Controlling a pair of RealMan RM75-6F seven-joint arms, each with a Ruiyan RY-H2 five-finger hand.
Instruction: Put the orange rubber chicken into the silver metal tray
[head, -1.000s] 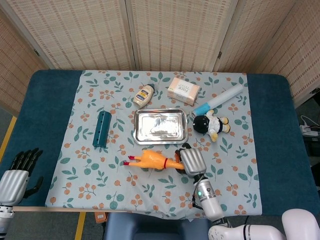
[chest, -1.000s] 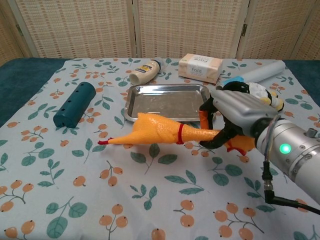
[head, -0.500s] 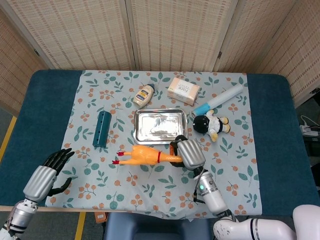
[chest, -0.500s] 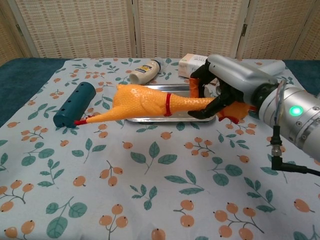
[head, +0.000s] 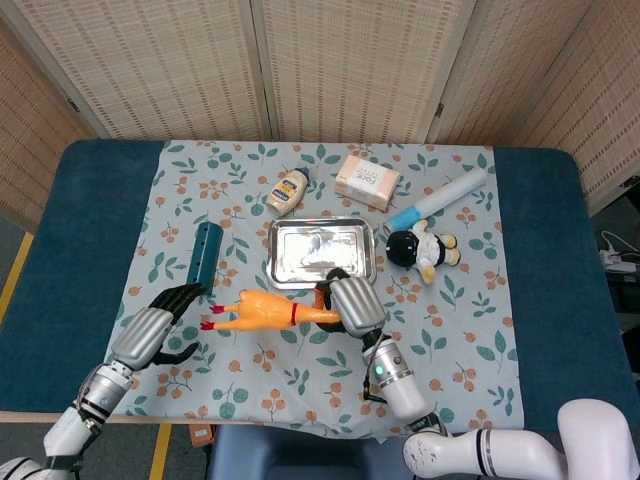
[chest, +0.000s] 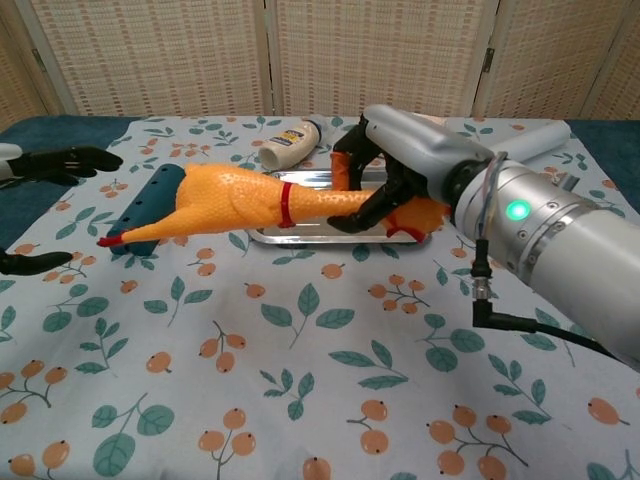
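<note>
While the orange rubber chicken (chest: 235, 200) hangs in the air above the leaf-patterned tablecloth (head: 300, 380), the robot's right hand (head: 352, 305) clamps its dark fingers (chest: 352, 160) around the toy's neck end. The chicken lies nearly level, its red feet pointing toward the robot's left, its head partly hidden behind the gripping hand. In the head view it sits just in front of the near edge of the silver metal tray (head: 320, 250), not inside it; in the chest view its neck and the hand overlap the tray's front rim.

The left hand (head: 152, 332) hovers near the chicken's feet with its dark fingers spread apart and nothing between them; the chest view shows only its fingertips (chest: 70, 160) at the left edge of the frame.

Beside the left hand, a teal cylinder with a row of holes (head: 203, 257) lies on the cloth. Behind the tray rest a mayonnaise bottle (head: 288, 191) on its side and a peach-coloured box (head: 366, 181). To the tray's right are a black-and-white plush toy (head: 422, 250) and a white-and-blue tube (head: 438, 198). A woven folding screen (head: 330, 60) closes the background.
</note>
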